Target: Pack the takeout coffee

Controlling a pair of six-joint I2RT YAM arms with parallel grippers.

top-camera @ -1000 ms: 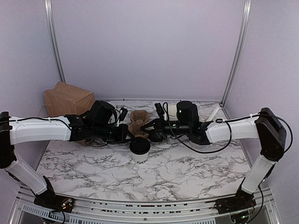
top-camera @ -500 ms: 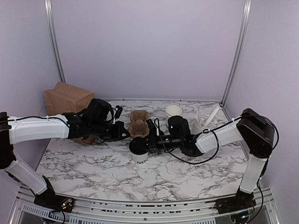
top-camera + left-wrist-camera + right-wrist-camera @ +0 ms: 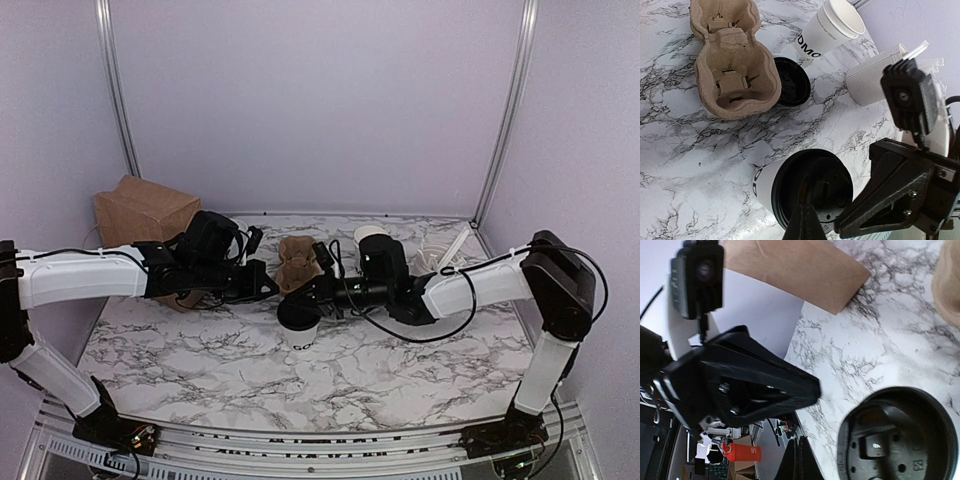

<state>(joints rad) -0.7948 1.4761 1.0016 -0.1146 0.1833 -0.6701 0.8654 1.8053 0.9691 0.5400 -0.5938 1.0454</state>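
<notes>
The takeout coffee (image 3: 299, 322), a white cup with dark lettering and a black lid, stands upright on the marble table (image 3: 400, 370). My left gripper (image 3: 272, 287) is shut and empty, just left of and behind the cup. My right gripper (image 3: 306, 295) is shut and empty, just above the cup's far right side. In the left wrist view the cup's lid (image 3: 812, 192) lies right past my shut fingertips (image 3: 805, 222), with the right gripper (image 3: 900, 197) beside it. In the right wrist view the lid (image 3: 900, 437) is at the lower right, and the left gripper (image 3: 747, 385) faces me.
A brown pulp cup carrier (image 3: 296, 258) lies just behind the cup, with a loose black lid (image 3: 792, 87) beside it. A brown paper bag (image 3: 145, 212) stands at the back left. Stacked lidless cups (image 3: 370, 236) and a white utensil cylinder (image 3: 440, 260) stand at the back right.
My right gripper has come forward and left from beside the carrier to the coffee cup. My left gripper has drawn back a little to the left. The cup has not moved.
</notes>
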